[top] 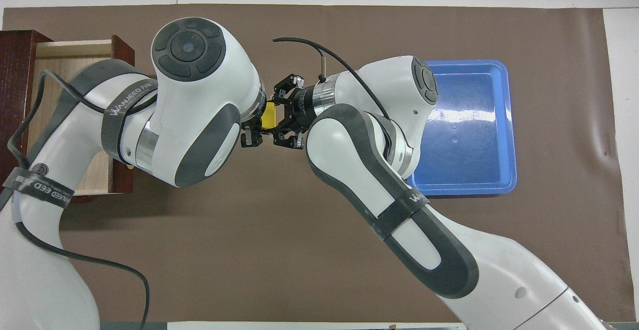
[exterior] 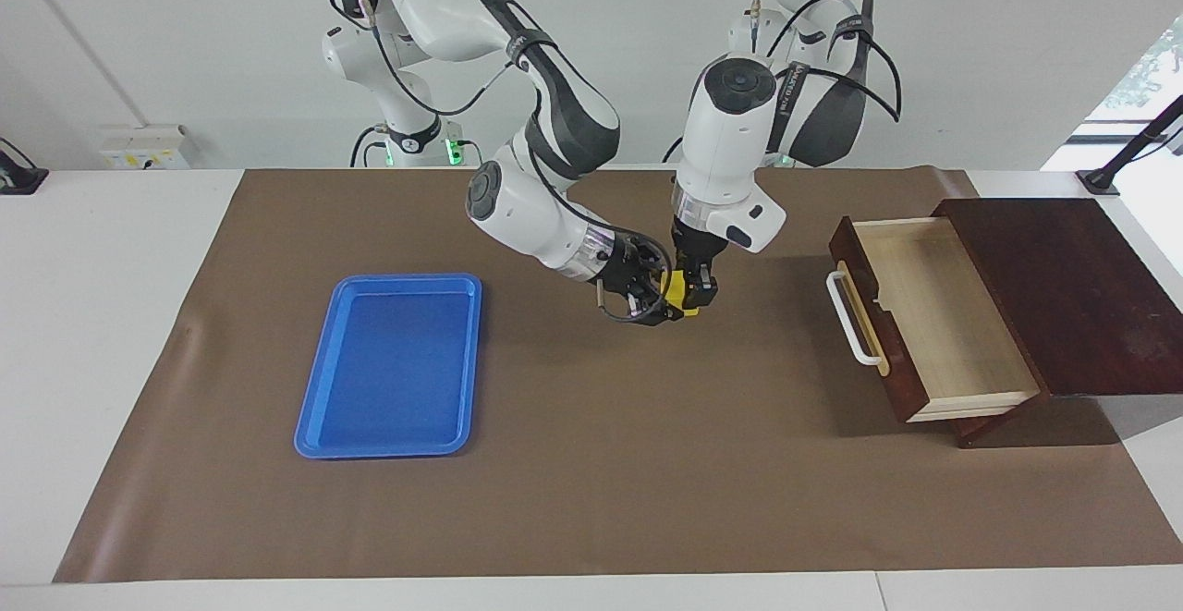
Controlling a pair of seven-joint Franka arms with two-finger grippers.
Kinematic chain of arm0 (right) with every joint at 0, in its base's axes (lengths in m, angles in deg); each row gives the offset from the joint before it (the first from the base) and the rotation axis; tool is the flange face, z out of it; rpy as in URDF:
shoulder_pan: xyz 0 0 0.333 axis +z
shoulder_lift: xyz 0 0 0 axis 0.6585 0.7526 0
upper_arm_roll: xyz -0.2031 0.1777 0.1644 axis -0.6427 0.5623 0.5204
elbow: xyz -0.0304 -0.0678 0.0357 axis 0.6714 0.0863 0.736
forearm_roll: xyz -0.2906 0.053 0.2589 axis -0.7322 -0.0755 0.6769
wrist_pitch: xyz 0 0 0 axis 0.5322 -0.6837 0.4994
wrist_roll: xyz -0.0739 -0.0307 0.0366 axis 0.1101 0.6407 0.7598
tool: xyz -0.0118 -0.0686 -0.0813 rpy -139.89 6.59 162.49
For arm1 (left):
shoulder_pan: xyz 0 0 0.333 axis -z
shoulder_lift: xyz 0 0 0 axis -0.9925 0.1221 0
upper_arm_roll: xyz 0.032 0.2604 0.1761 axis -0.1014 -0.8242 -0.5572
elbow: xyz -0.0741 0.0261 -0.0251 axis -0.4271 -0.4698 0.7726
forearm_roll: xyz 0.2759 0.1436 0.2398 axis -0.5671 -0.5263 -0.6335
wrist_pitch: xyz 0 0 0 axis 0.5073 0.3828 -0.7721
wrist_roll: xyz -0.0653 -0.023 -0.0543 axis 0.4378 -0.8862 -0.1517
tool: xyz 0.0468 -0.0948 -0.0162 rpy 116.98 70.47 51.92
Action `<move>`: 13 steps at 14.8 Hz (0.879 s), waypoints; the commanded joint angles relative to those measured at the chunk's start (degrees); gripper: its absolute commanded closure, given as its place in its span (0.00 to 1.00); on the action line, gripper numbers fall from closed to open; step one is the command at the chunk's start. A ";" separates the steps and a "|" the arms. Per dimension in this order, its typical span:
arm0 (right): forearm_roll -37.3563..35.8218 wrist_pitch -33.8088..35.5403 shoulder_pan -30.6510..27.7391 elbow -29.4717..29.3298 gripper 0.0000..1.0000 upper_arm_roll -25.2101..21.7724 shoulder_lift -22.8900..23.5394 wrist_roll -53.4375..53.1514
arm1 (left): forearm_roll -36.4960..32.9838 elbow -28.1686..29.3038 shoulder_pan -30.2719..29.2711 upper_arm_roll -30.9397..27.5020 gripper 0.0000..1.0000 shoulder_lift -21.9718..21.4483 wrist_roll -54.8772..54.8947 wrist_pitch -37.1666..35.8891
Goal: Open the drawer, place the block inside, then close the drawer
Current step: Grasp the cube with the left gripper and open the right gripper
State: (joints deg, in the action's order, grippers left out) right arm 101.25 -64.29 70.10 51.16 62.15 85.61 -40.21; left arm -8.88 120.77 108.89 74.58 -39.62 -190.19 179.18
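Blue tray (exterior: 388, 366): a rectangular blue plastic tray is lying flat on the brown paper mat (exterior: 591, 491), in the left half of the facing view and at the right of the overhead view (top: 469, 125); nothing is sitting in it.

Right arm: it is coming down from the upper left of the facing view and bending toward the frame's centre.

Right gripper (exterior: 658, 300): it is hanging above the mat at the middle of the facing view, pointing sideways, with its fingers clamping the block from the tray's side; in the overhead view (top: 277, 119) its black links are splaying out to either side of the block.

Block (exterior: 677, 291): the small bright yellow cube is being held in the air at the centre of the facing view, between the two grippers and touching both; in the overhead view (top: 270, 116) only a yellow sliver is showing between the wrists.

Left gripper (exterior: 695, 295): it is pointing straight down from the upper centre of the facing view, its fingers closing on the block from above; its wrist is covering it in the overhead view.

Drawer (exterior: 933, 320): the single drawer of the dark reddish-brown wooden box (exterior: 1072, 297) is standing pulled out at the right of the facing view, its pale wood interior showing bare and its white bar handle (exterior: 848, 326) facing the block; in the overhead view it is sitting at the upper left (top: 75, 50), partly under the left arm.
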 commanded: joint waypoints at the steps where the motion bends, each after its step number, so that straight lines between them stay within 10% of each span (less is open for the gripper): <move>1: 1.15 -0.91 -0.27 -0.40 0.96 0.10 0.02 -1.05 | -0.98 2.52 0.12 -0.46 1.00 -1.93 -1.41 0.61; 2: 1.15 -0.91 -0.35 -0.40 0.51 0.10 0.02 -1.22 | -0.98 2.43 0.11 -0.55 1.00 -1.93 -1.41 0.61; 5: 1.15 -0.74 -0.44 -0.49 0.11 0.10 0.02 -1.93 | -0.98 2.25 0.03 -0.55 1.00 -1.93 -1.41 0.44; 13: -2.62 7.17 -9.13 2.93 0.00 -0.60 -6.73 -1.49 | -0.89 -2.31 -5.67 -0.72 1.00 -3.59 5.15 -7.54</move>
State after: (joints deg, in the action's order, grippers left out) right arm 100.57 -58.65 63.43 50.75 61.16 83.38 -41.51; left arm -9.51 119.49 106.47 73.76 -40.90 -189.15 175.79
